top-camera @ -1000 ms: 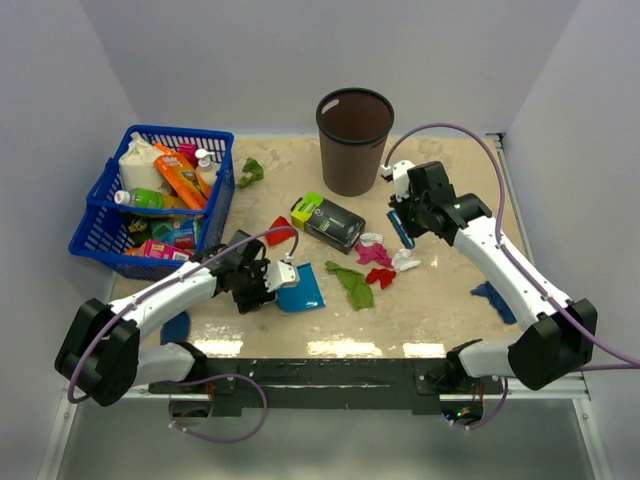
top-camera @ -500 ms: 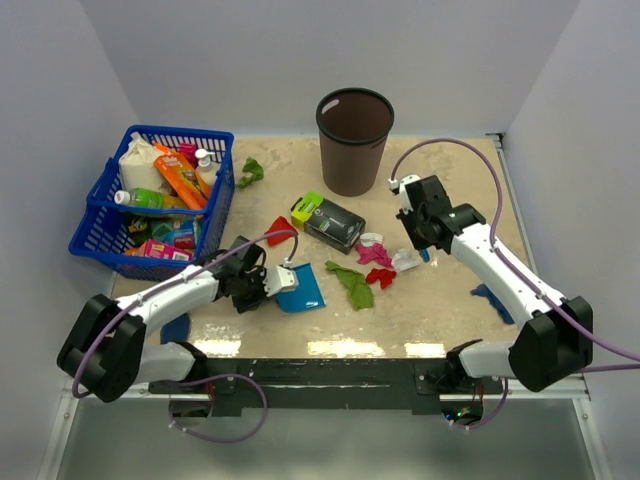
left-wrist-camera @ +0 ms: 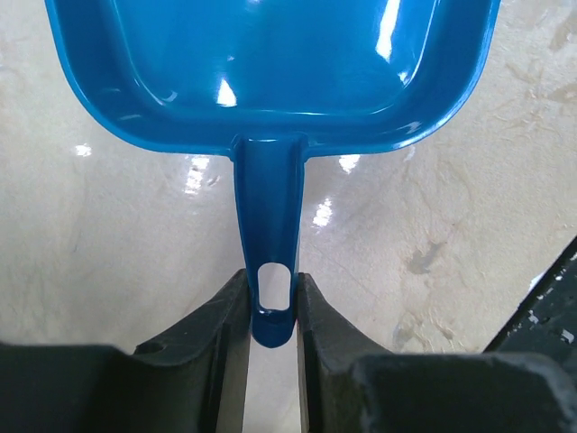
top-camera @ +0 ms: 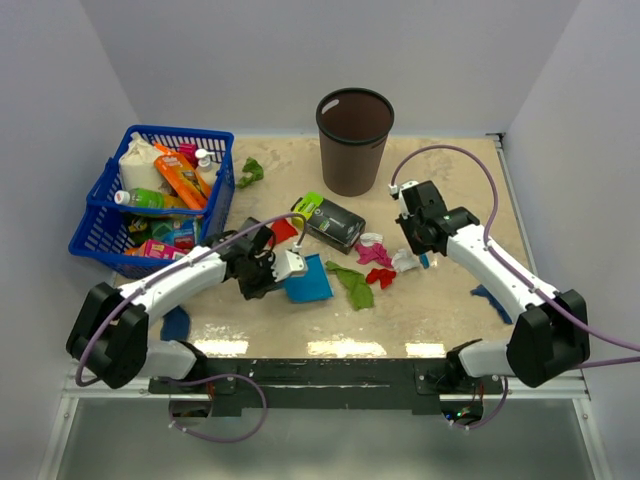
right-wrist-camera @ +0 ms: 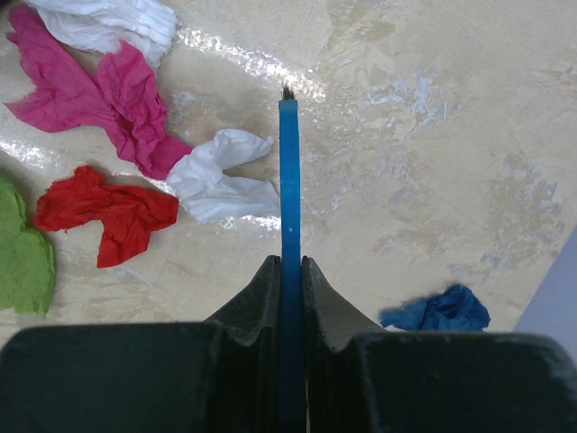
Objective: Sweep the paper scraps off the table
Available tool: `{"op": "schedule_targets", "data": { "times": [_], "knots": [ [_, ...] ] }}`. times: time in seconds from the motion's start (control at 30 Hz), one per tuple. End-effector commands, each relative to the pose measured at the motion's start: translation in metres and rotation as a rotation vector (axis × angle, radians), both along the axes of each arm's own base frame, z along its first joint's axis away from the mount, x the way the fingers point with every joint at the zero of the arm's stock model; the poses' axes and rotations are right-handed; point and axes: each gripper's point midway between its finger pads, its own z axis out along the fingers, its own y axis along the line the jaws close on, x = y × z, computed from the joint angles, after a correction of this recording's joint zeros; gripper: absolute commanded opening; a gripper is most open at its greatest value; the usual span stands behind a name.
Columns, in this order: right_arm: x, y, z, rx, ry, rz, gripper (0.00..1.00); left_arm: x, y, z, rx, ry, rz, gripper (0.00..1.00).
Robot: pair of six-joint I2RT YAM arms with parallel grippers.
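Observation:
Paper scraps lie mid-table: a green one, pink, red and white. Others sit apart: red, green, blue and blue. My left gripper is shut on the handle of the blue dustpan, left of the green scrap. My right gripper is shut on a thin blue brush. Its tip stands just right of the white scrap, with pink and red further left.
A blue basket full of bottles and packets stands at the left. A brown bin is at the back middle. A black-and-lime box lies between the dustpan and the bin. The metal front rail runs along the near edge.
My left jaws have closed onto the dustpan handle and shifted the pan a little right and back. My right arm has come nearer with the brush, down beside the white scrap.

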Motion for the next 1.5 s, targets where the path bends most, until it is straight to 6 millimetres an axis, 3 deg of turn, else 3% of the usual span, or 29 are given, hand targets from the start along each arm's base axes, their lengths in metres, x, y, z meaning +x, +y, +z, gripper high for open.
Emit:
{"op": "schedule_targets", "data": {
  "times": [0.0, 0.17, 0.4, 0.53, 0.8, 1.03, 1.47],
  "knots": [
    [0.004, 0.004, -0.004, 0.029, -0.006, -0.017, 0.0, -0.011, 0.001, -0.001, 0.08, 0.065, -0.051, 0.0],
    [-0.002, 0.017, -0.013, 0.089, 0.036, 0.007, 0.0, -0.011, -0.01, -0.008, 0.137, 0.088, -0.07, 0.0],
    [-0.009, 0.038, -0.024, 0.195, 0.106, 0.011, 0.0, 0.002, -0.045, -0.008, 0.128, 0.062, -0.07, 0.0],
    [-0.014, 0.051, -0.028, 0.24, 0.151, 0.025, 0.0, 0.016, -0.067, 0.003, 0.115, 0.027, -0.066, 0.0],
    [-0.024, 0.084, -0.025, 0.401, 0.215, 0.006, 0.0, 0.019, -0.095, -0.011, 0.134, 0.068, -0.083, 0.0],
    [-0.042, 0.108, -0.014, 0.547, 0.274, 0.051, 0.0, 0.023, -0.126, -0.009, 0.074, 0.112, -0.064, 0.0],
    [-0.022, 0.061, 0.047, 0.3, 0.048, 0.134, 0.0, 0.02, -0.121, -0.012, 0.035, 0.063, -0.091, 0.0]
  ]
}}
